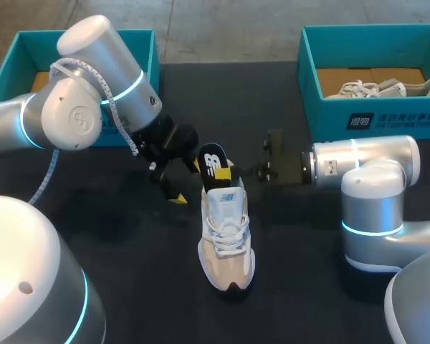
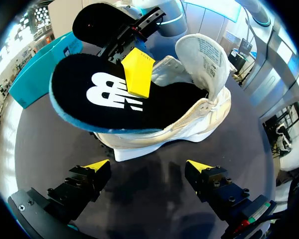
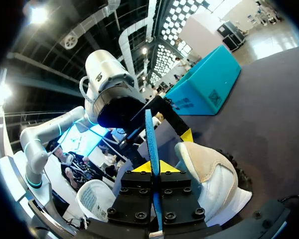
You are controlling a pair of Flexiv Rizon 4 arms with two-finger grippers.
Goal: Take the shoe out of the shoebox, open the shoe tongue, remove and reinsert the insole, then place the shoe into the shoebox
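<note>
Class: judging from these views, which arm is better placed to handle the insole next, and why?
Right, probably. The right claw is shut on the black, blue-edged foam insole, partly out of the cream lace-up sneaker. The left claw hangs open beside the sneaker, holding nothing.

Mid-table: shoe [image 1: 227, 240], toe near. Over its far end: insole [image 1: 213, 166], in my right gripper [image 3: 153, 167]; left gripper [image 2: 148, 165] just left. At far corners: left box [image 1: 140, 43], right box [image 1: 373, 115].
</note>
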